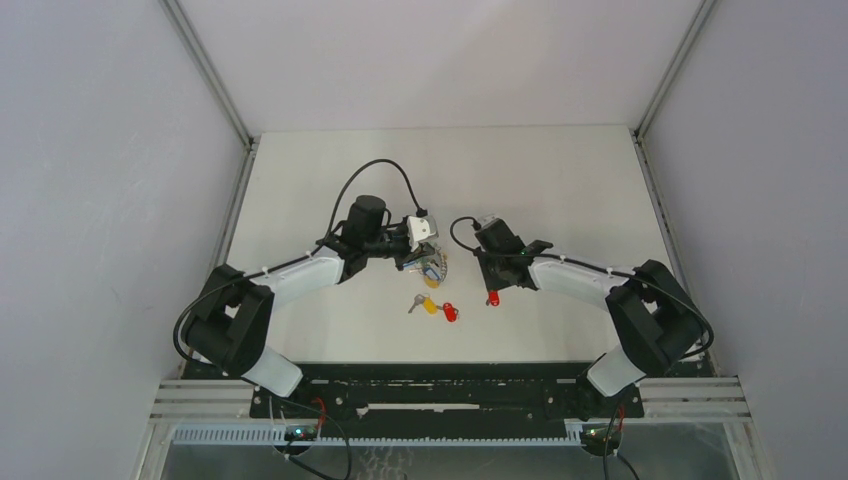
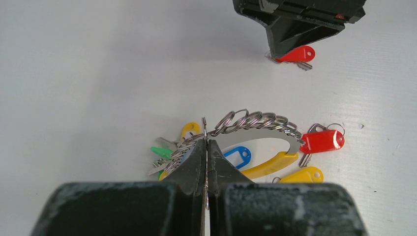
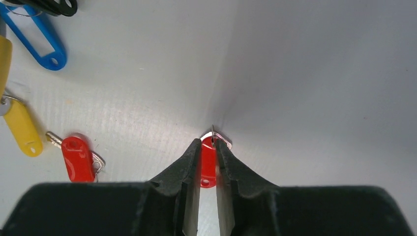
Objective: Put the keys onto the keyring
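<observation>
The keyring (image 2: 255, 120), a silver ring with a yellow curved band (image 2: 268, 164) and green and blue tags, hangs above the table; it also shows in the top view (image 1: 434, 266). My left gripper (image 2: 206, 142) is shut on a thin ring of that bunch; it shows in the top view (image 1: 428, 255). My right gripper (image 3: 210, 145) is partly open around a red-tagged key (image 3: 208, 167) at the table surface, right of the keyring (image 1: 493, 298). Two loose keys, one red-tagged (image 2: 322, 141) and one yellow-tagged (image 2: 302, 175), lie beside the band.
In the top view the loose yellow-tagged key (image 1: 430, 305) and red-tagged key (image 1: 450, 312) lie just in front of the keyring. White walls enclose the table on three sides. The right gripper's body (image 2: 295, 19) shows beyond the keyring in the left wrist view.
</observation>
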`<act>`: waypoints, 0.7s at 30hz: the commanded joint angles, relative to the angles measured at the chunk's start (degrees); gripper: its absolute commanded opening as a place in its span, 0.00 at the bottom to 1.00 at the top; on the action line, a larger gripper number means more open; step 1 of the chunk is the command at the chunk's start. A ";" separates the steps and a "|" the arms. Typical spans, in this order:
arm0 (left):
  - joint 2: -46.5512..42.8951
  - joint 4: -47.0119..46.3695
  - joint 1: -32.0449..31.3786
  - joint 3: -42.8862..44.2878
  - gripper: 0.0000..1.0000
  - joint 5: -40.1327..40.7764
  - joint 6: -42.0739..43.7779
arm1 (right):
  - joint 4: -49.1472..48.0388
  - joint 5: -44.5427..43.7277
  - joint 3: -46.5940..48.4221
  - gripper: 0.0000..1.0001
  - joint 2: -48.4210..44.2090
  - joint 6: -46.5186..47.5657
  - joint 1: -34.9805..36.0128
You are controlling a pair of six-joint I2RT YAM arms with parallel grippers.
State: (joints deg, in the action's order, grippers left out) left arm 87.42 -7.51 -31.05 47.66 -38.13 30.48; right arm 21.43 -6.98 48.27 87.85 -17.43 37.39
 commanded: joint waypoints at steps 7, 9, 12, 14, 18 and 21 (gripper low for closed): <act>-2.17 -1.71 0.15 -0.55 0.00 -1.33 -0.33 | -2.72 -3.35 -0.05 0.14 2.06 1.26 0.85; -2.16 -1.69 0.19 -0.59 0.00 -1.34 -0.37 | -2.70 -3.39 -0.11 0.13 2.34 1.50 0.85; -2.31 -1.72 0.16 -0.63 0.00 -1.33 -0.38 | -2.80 -3.26 -0.11 0.12 2.77 1.54 0.98; -2.44 -1.65 0.17 -0.66 0.00 -1.29 -0.33 | -2.80 -3.02 -0.11 0.12 2.99 1.67 1.15; -2.52 -1.63 0.20 -0.72 0.00 -1.26 -0.29 | -2.48 -2.99 -0.10 0.11 3.20 1.58 1.58; -2.50 -1.63 0.17 -0.64 0.00 -1.29 -0.37 | -2.14 -3.23 -0.10 0.10 3.12 1.60 1.89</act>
State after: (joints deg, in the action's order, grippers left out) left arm 87.42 -7.51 -31.05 47.66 -38.13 30.48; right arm 20.27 -9.02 48.25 90.94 -16.43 38.61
